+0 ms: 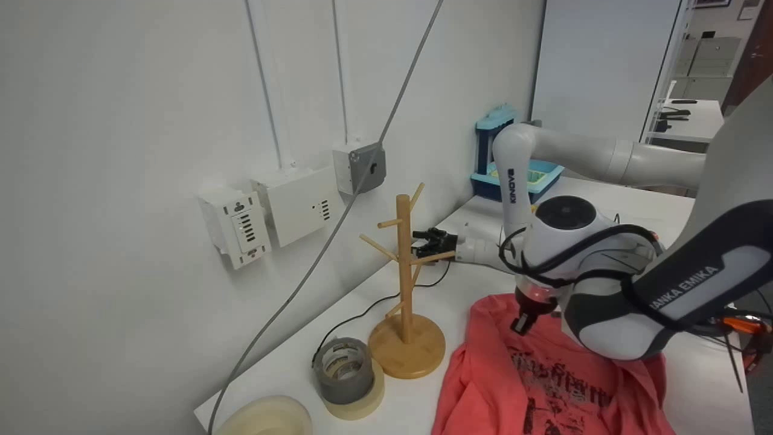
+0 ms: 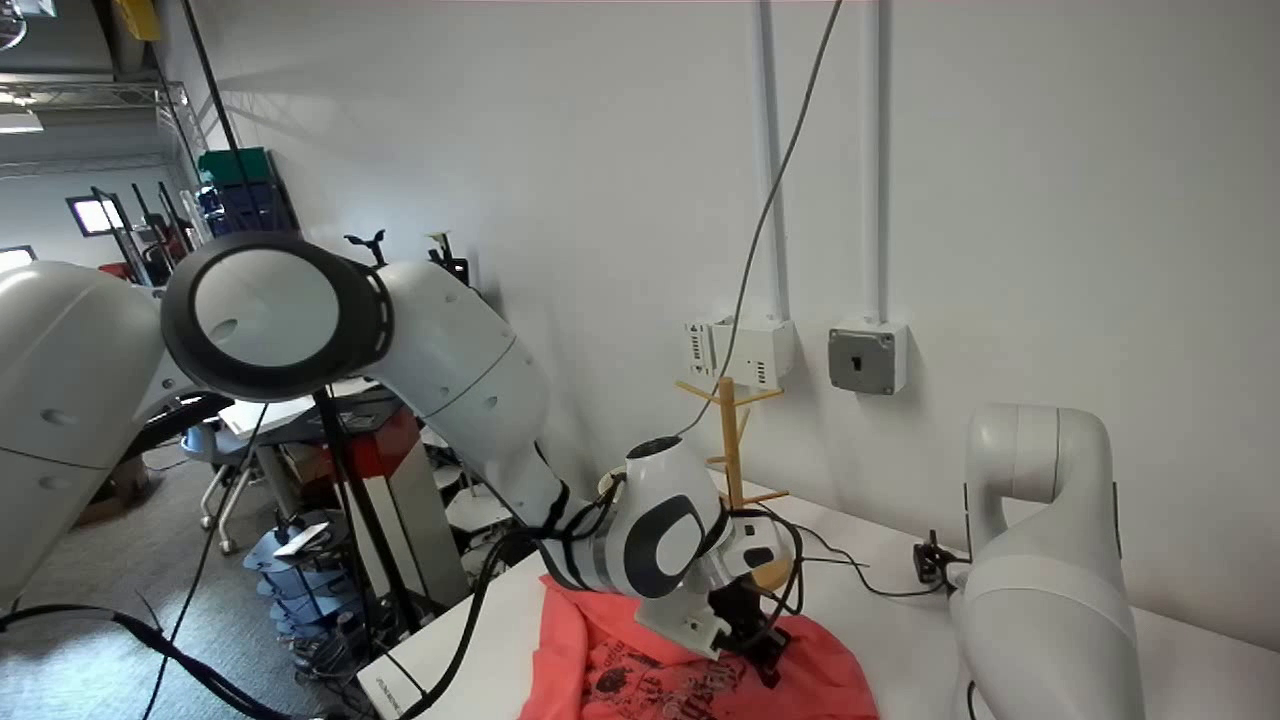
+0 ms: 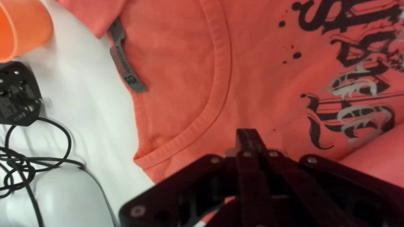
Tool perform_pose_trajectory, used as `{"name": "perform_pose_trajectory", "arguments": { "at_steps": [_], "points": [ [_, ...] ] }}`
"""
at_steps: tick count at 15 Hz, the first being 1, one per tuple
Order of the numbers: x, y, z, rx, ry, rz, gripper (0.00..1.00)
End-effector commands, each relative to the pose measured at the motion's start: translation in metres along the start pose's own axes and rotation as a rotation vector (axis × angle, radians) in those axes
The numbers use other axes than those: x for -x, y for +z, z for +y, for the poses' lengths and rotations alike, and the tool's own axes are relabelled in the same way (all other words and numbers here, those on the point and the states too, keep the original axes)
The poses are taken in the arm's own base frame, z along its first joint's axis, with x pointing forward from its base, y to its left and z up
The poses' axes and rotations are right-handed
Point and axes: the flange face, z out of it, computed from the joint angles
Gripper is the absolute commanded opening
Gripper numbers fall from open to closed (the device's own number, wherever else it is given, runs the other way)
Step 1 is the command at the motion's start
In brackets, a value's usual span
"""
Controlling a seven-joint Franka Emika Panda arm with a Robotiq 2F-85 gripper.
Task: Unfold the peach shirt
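The peach shirt (image 1: 483,380) lies on the white table with its dark printed graphic facing up. It also shows in an exterior view (image 2: 570,650), partly hidden behind the arm. In the wrist view the shirt (image 3: 252,78) shows its curved neckline, a grey label and lettering at the right; part of it is folded over at the lower right. My gripper (image 3: 249,135) is over the fabric between the neckline and the lettering. Its fingertips are together, with no cloth seen between them. It also points down over the shirt in both exterior views (image 1: 522,325) (image 2: 768,670).
A wooden mug tree (image 1: 406,272) stands beside the shirt, near tape rolls (image 1: 344,374) and a cream bowl (image 1: 266,417). A Kinova arm (image 2: 1045,590) reaches over the table. An orange cup (image 3: 30,26) and a black plug (image 3: 19,93) with cable lie near the collar.
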Motion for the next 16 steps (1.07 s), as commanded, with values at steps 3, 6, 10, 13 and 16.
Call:
{"name": "perform_pose_trajectory", "arguments": {
  "at_steps": [3, 6, 10, 13, 16],
  "points": [
    [0.052, -0.058, -0.012, -0.093, -0.089, -0.046, 0.00],
    [0.087, -0.079, -0.029, -0.149, -0.149, -0.084, 0.00],
    [0.129, -0.096, -0.049, -0.210, -0.214, -0.140, 0.00],
    [0.158, -0.102, -0.054, -0.234, -0.249, -0.190, 0.00],
    [0.186, -0.105, -0.057, -0.256, -0.292, -0.227, 0.00]
  ]
}}
